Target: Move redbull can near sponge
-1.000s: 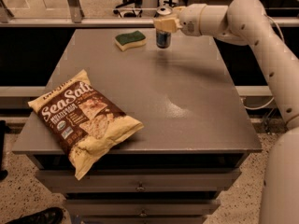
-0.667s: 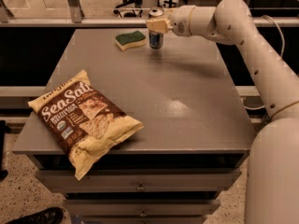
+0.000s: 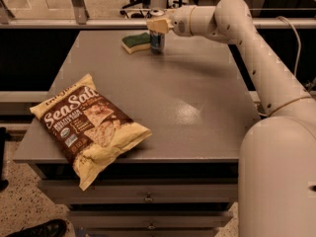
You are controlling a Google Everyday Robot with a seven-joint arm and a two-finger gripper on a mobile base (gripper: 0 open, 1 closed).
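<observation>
The redbull can [image 3: 157, 41] stands upright at the far edge of the grey table [image 3: 197, 102], right beside the sponge [image 3: 136, 42], which has a dark green top over a yellow body. My gripper [image 3: 158, 24] reaches in from the right and is opening around the can's upper part, so the can's top is partly hidden by the fingers. The can's base sits at or just above the tabletop, almost touching the sponge's right end.
A brown and yellow Sea Salt chip bag [image 3: 89, 127] lies at the table's front left corner, overhanging the edge. My white arm [image 3: 256, 68] spans the table's right side. A glass railing [image 3: 74, 21] runs behind the table.
My gripper has carried the can leftward along the far edge, from well right of the sponge to right beside it.
</observation>
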